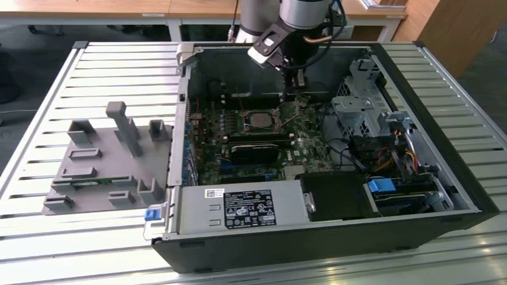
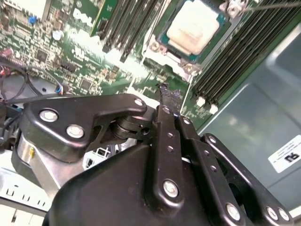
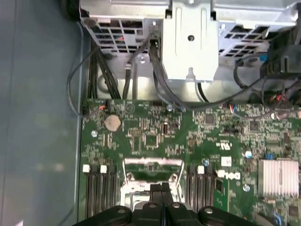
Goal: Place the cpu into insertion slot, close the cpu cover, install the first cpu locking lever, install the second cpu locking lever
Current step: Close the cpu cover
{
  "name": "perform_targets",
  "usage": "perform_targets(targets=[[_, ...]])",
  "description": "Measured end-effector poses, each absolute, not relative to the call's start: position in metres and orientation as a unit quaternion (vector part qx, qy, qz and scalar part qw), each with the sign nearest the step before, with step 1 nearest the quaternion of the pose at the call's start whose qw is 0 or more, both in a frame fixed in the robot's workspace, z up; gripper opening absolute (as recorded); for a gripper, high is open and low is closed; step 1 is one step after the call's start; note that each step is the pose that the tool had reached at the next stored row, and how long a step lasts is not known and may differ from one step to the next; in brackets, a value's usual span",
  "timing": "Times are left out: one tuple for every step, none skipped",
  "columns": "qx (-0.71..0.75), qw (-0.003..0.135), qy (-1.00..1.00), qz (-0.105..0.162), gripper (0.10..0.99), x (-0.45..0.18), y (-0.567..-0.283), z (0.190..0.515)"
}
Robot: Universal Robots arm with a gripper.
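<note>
One short gap matters: the cpu (image 2: 194, 27) sits in the insertion slot (image 2: 155, 46) just beyond your tool (image 2: 167, 93), which is pressed together and points toward it.

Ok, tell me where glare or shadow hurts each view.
Second wrist view: glare whitens the cpu top and board patches nearby; the gripper is near black. Exterior view: the slatted table shines, the case interior is dim. First wrist view: glare on the socket's metal frame and the top bracket.
</note>
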State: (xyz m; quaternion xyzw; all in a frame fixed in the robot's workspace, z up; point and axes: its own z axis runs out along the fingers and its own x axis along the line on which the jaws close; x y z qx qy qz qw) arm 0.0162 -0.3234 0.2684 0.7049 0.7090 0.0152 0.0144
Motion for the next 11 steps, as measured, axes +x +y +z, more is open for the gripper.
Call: perform_targets(targets=[[0.705,0.014,0.709,0.016,0.106,0.018,-0.323,0.268],[0.705,0.014,0.709,0.016,0.106,0.020,-0.323,0.267],[0.705,0.014,0.709,0.016,0.106,0.021,-0.323,0.267],[0.705,0.014,0.709,0.016,0.106,0.023,-0.322,0.266],[0.704,0.013,0.709,0.016,0.106,0.023,-0.321,0.265],[0.704,0.013,0.709,0.016,0.106,0.024,-0.320,0.265],[0.704,0.014,0.709,0.016,0.106,0.025,-0.319,0.264],[0.704,0.014,0.709,0.016,0.106,0.026,-0.318,0.264],[0.704,0.014,0.709,0.016,0.106,0.028,-0.317,0.263],[0.704,0.013,0.709,0.016,0.106,0.029,-0.317,0.263],[0.704,0.013,0.709,0.016,0.106,0.030,-0.316,0.262]])
